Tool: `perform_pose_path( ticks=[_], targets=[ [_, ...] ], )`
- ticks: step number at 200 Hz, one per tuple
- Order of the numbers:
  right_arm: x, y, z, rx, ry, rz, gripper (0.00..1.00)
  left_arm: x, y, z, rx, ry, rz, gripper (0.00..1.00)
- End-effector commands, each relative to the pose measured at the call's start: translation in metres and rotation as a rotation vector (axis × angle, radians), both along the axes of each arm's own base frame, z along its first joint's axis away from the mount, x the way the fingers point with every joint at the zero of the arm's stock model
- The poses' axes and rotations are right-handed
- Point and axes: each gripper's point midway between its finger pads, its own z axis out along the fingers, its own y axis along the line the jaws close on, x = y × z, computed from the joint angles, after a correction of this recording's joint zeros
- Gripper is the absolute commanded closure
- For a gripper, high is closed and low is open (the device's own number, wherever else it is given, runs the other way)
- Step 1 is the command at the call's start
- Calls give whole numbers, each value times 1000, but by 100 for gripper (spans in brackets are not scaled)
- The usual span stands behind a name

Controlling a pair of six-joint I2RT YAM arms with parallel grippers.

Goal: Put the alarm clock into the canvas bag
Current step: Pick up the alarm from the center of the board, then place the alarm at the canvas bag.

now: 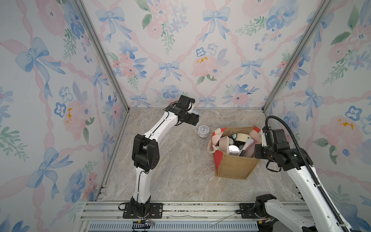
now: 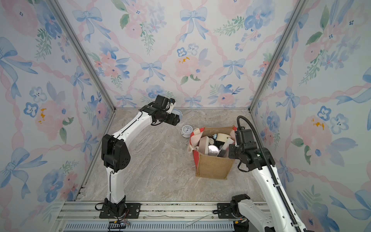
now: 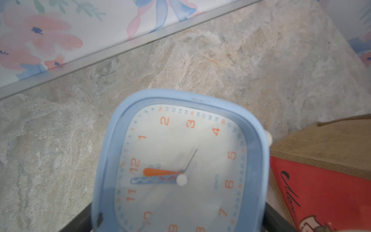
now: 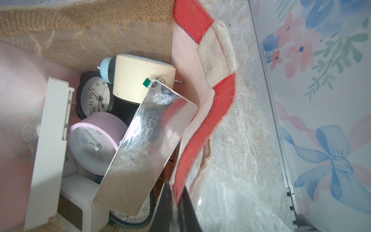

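The left arm (image 1: pixel 160 124) is raised near the back wall, and the left jaws stand wide, clamped on either side of the alarm clock (image 3: pixel 180 160) – a pale blue, rounded-square case with orange numerals and an orange hand. In a top view only a sliver of its blue rim (image 1: pixel 198 112) shows past the black wrist. The clock is held up off the worktop (image 1: pixel 176 160) and outside the canvas bag (image 1: pixel 232 166), which stands upright to the right of it and nearer the camera head.

The right arm (image 1: pixel 305 176) reaches to the bag's right side. The right jaws are closed tight, pinching the red edge of the side panel (image 4: pixel 202 144), and the bag's mouth gapes open.

Inside the bag lie several clocks, crowded together – a black twin-bell clock (image 4: pixel 96 96), a lilac round clock (image 4: pixel 94 140), a cream one (image 4: pixel 140 78) on its side, and a mirror-faced slab (image 4: pixel 146 144) leaning across them.

A white round clock (image 1: pixel 203 131) rests on the worktop just beside the bag's far left corner, below the left arm's wrist; in both top views it shows face up (image 2: pixel 187 130)
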Motion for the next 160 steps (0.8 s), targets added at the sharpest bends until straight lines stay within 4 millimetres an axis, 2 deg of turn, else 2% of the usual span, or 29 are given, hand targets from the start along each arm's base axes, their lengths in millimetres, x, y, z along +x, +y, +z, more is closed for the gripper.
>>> perform_pose_path(
  ticks=[1,87,120,160],
  targets=[
    [4,0,10,-18,-26,11,94,-20,-11,32,-23,-44,-31,12],
    [4,2,9,-10,-26,15,94,-100,-68,115,-120,-160,-189,11],
    [4,2,9,-6,-25,16,94,-129,-91,129,-143,-178,-255,11],
    [4,3,8,-5,-23,17,94,-156,-120,128,-145,-172,-312,11]
  ],
)
